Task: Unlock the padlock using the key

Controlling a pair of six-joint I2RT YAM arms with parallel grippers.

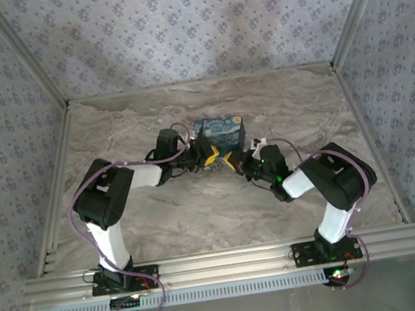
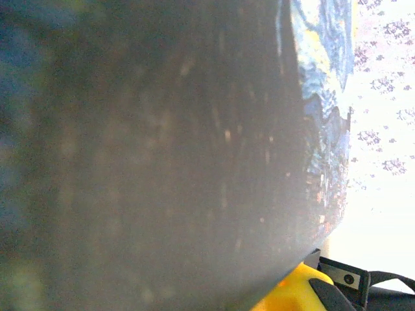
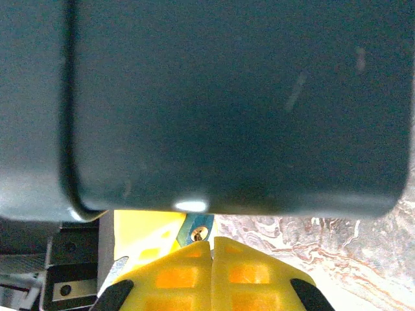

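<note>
left tool (image 1: pixel 209 155): yellow pads drawn close; anything between them hidden.
right tool (image 3: pixel 212 243): yellow tips pressed together; grip on anything unclear.
task's thing: padlock and key not made out surely; small brass-and-teal piece (image 3: pixel 200 234) just past the right tips, likely one of them.
direction: tools tip to tip along a left-right line, just before the blue swirl-printed box (image 1: pixel 219 130).
nearer arm: neither, both at the spot.
room: box close behind; bare marbled table (image 1: pixel 200 211) toward the bases.
</note>
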